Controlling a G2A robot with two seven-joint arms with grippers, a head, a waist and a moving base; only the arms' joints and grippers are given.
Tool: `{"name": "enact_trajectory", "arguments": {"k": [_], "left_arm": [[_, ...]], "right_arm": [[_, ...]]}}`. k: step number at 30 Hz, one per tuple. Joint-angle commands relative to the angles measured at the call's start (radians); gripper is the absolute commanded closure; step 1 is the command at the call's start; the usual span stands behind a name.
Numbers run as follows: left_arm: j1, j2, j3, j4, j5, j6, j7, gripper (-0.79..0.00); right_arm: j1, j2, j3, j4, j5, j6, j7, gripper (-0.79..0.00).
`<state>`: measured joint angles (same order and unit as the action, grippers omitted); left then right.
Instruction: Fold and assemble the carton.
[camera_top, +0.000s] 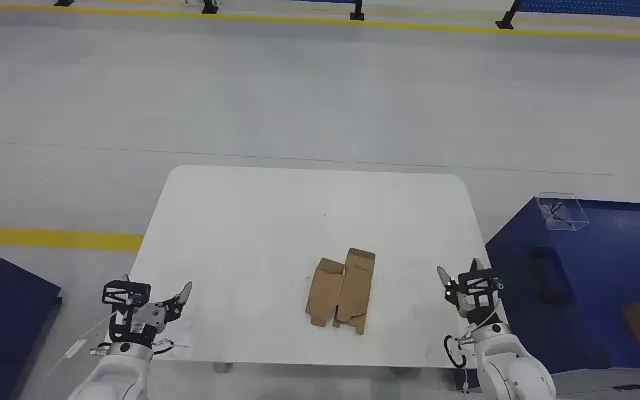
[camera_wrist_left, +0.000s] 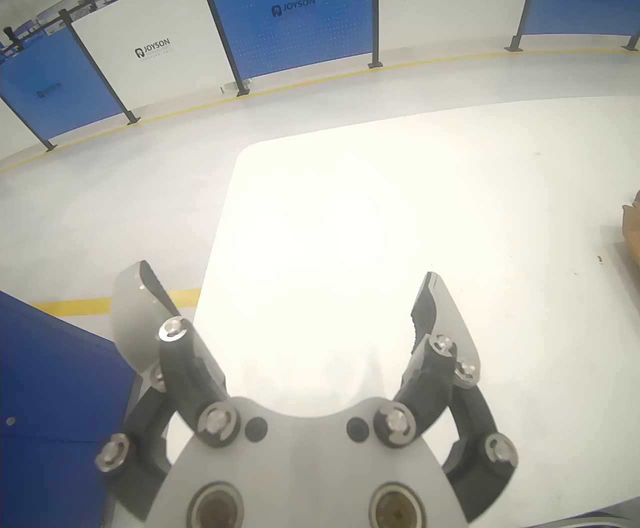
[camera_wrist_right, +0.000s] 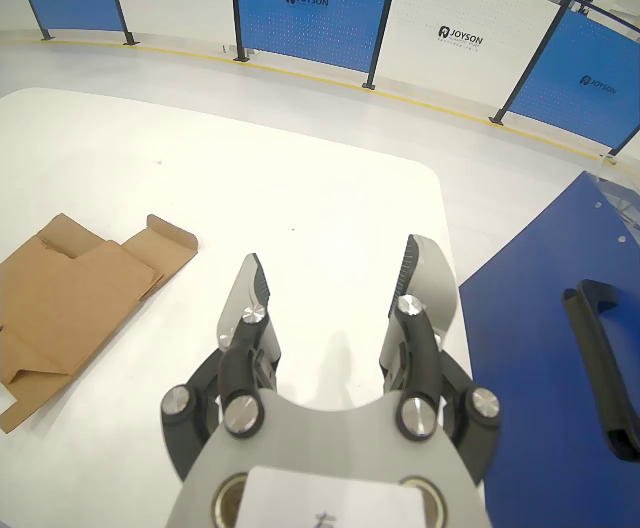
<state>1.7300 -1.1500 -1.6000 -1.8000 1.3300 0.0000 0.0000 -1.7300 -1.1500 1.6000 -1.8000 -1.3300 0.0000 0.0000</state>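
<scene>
**Flat carton lies on the table, both claws wide apart**

Here is the flat brown cardboard carton (camera_top: 341, 291), unfolded and lying flush on the white rounded-corner table (camera_top: 250, 220). It sits right of the middle, toward the near edge. Its long axis runs from the near edge toward the far edge, and the far end leans a touch to the robot's right. There are flaps at both ends, and the right-hand panel reaches farther back than the left one.

The left claw (camera_top: 155, 293) hangs at the near left corner of the table, fingers spread with nothing between them. It is well apart from the carton. The right claw (camera_top: 460, 272) is at the near right edge, also spread and holding nothing, and it is nearer the cardboard than its partner.

The right wrist view gives the detail. The carton (camera_wrist_right: 75, 310) shows its creases, stepped panels and a tuck flap curling up off the table at the far end, to the left of the parted right claw (camera_wrist_right: 332, 250). It also shows a blue cabinet (camera_wrist_right: 525, 325) with a black handle (camera_wrist_right: 595, 360) just beside the table.

The left wrist view looks past the left claw (camera_wrist_left: 289, 272) across bare white table and catches a thin brown sliver of carton (camera_wrist_left: 631, 225) at the frame's edge.
</scene>
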Motion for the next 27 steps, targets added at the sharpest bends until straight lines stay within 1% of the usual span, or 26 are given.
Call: {"name": "enact_trajectory", "arguments": {"k": [1,16,17,19,21,22,23,25,27], "left_arm": [[0.000,0.000,0.000,0.000,0.000,0.000,0.000,-0.785],[0.000,0.000,0.000,0.000,0.000,0.000,0.000,-0.785],[-0.006,0.000,0.008,-0.009,-0.003,-0.016,-0.028,-0.785],[-0.051,0.000,0.027,-0.062,-0.043,-0.059,-0.164,-0.785],[-0.118,-0.002,0.046,-0.098,-0.185,-0.118,-0.328,-0.785],[-0.161,-0.003,0.054,-0.102,-0.261,-0.139,-0.410,-0.785],[-0.209,-0.005,0.066,-0.097,-0.350,-0.156,-0.486,-0.785],[-0.316,-0.008,0.103,-0.055,-0.531,-0.199,-0.653,-0.785],[-0.440,-0.014,0.159,0.031,-0.715,-0.238,-0.810,-0.785]], "right_arm": [[0.000,0.000,0.000,0.000,0.000,0.000,0.000,-0.511],[0.000,0.000,0.000,0.000,0.000,0.000,0.000,-0.514],[0.000,0.000,0.000,0.000,0.000,0.000,0.000,-0.785],[0.000,0.000,0.000,0.000,0.000,0.000,0.000,-0.785],[0.000,0.000,0.000,0.000,0.000,0.000,0.000,-0.785],[0.000,0.000,0.000,0.000,0.000,0.000,0.000,-0.785],[0.000,0.000,0.000,0.000,0.000,0.000,0.000,-0.785],[0.000,0.000,0.000,0.000,0.000,0.000,0.000,-0.785],[0.000,0.000,0.000,0.000,0.000,0.000,0.000,-0.785]]}}
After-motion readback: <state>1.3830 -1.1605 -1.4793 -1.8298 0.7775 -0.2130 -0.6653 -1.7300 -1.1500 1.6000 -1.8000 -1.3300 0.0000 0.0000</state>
